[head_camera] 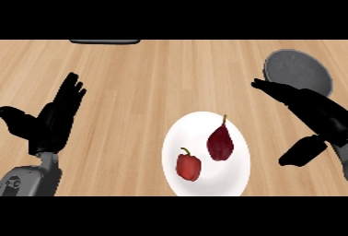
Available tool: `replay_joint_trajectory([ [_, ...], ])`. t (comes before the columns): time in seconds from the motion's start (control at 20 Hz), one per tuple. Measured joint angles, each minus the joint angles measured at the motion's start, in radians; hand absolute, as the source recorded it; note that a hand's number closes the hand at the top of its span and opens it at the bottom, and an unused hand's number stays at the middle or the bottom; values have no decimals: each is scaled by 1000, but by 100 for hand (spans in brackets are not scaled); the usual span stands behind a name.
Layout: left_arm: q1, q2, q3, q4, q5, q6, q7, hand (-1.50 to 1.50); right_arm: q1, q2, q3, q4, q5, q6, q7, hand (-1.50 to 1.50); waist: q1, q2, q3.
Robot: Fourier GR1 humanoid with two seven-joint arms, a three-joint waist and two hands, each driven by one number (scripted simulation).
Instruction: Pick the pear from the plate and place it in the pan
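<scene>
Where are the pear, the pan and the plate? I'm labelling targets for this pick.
pear point(220, 143), head view: middle of its dark red body.
pan point(299, 69), head view: bare grey inside.
plate point(204, 122), head view: bare white part near the far rim.

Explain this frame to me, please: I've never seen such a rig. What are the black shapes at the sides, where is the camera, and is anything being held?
The camera sits at the robot's head, looking steeply down at a light wooden counter. The black shapes are its hands: the left hand rests open at the left edge; the right hand is open, fingers stretched out in front of the round grey pan. Neither holds anything. On the white round plate lie a dark red pear with a stem and a smaller red bell pepper. A dark object at the far edge is cut off.
</scene>
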Motion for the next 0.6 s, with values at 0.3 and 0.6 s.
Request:
replay_joint_trajectory([
  [0.3,-4,2,25,-1,-9,-5,16,0,-58,57,64,-51,10,162,162,-150,-12,-2,1],
  [0.6,17,-1,53,1,-4,-30,4,0,-60,85,120,-114,127,231,242,-150,-17,-3,1],
])
